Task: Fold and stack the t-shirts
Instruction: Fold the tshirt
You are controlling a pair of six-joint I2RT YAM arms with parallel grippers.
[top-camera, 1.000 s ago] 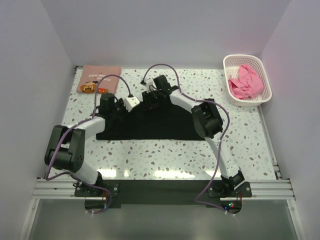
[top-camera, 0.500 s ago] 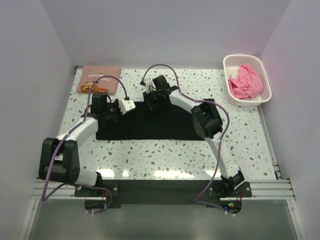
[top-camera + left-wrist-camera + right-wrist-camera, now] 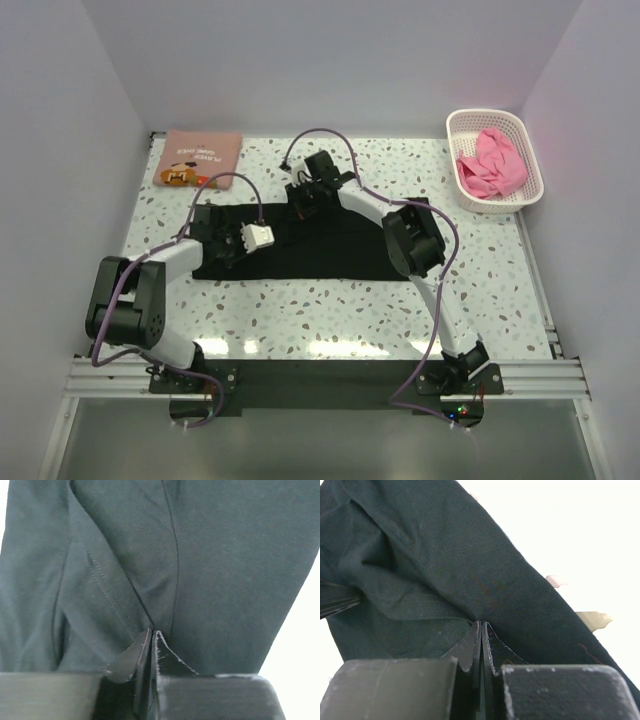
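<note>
Cloth of the black t-shirt [image 3: 330, 245] has come toward 6 o'clock, pinched in the left gripper [image 3: 226, 248]; the right gripper [image 3: 303, 203] stays clamped on its 12 o'clock edge.

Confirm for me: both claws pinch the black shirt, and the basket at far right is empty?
Not empty: the top view shows a bright pink shirt crumpled in the basket. The left claw and right claw do pinch the black shirt.
</note>
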